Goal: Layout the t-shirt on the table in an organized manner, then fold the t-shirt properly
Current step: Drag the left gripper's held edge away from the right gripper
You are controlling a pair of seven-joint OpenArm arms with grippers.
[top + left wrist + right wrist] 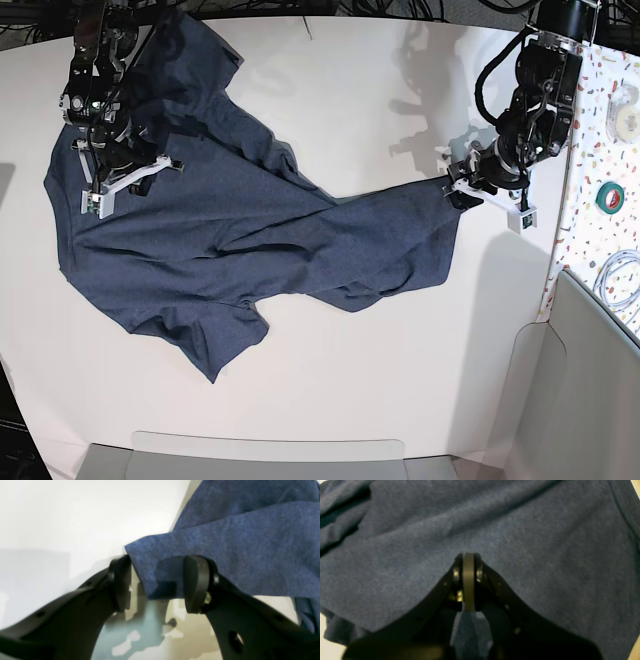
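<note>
T-shirt (250, 235) rumpled, left claw (156, 583) agape

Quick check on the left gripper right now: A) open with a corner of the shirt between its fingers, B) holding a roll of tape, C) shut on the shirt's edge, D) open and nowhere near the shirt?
A: the left gripper stands open, a corner of the t-shirt lying between its fingers.
</note>
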